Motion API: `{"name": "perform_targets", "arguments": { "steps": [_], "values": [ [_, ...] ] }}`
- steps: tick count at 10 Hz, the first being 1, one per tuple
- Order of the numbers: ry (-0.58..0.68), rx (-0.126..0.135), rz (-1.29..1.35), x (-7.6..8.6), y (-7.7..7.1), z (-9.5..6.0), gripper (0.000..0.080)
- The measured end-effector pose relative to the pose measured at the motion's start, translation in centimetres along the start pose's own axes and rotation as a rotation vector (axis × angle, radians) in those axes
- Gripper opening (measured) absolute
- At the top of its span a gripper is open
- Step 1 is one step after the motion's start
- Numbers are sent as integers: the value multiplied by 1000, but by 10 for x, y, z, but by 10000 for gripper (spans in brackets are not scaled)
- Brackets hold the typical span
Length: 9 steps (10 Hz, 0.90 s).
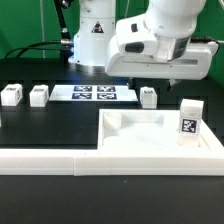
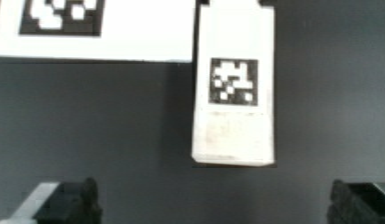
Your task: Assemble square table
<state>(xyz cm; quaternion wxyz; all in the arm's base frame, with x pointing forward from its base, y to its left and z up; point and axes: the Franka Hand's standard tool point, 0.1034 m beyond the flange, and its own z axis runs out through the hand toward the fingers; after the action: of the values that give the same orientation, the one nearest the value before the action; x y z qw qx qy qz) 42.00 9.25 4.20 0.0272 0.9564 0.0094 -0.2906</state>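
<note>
My gripper point(image 1: 152, 72) hangs open and empty above a small white tagged leg point(image 1: 148, 96) that lies on the black table. In the wrist view this leg point(image 2: 233, 90) lies lengthwise ahead of the gripper point(image 2: 210, 205). The dark fingers point(image 2: 64, 200) stand wide apart and touch nothing. The white square tabletop slab point(image 1: 150, 132) lies at the exterior view's right. One tagged leg point(image 1: 187, 120) stands upright at its right side. Two more legs point(image 1: 11, 95) point(image 1: 39, 95) sit at the left.
The marker board point(image 1: 92, 93) lies flat between the legs, and its corner shows in the wrist view point(image 2: 82, 30). A long white rail point(image 1: 50, 160) runs along the front edge. The robot base stands at the back.
</note>
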Motion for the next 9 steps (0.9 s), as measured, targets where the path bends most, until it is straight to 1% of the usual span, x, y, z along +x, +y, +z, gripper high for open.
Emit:
{"name": "perform_targets", "arguments": {
  "steps": [1,2,3,4,7,8,9],
  "values": [
    [-79,7,20,-5,1,5,648],
    [-172,17,53,-8,0,16,648],
    [-224,9,71,-7,-4,22,648],
    [-221,6,68,-6,-7,22,648],
    [-218,13,78,-5,-2,21,648],
    [-228,23,91,-6,-3,23,648],
    [-270,69,120,-13,-10,30,648]
  ]
}}
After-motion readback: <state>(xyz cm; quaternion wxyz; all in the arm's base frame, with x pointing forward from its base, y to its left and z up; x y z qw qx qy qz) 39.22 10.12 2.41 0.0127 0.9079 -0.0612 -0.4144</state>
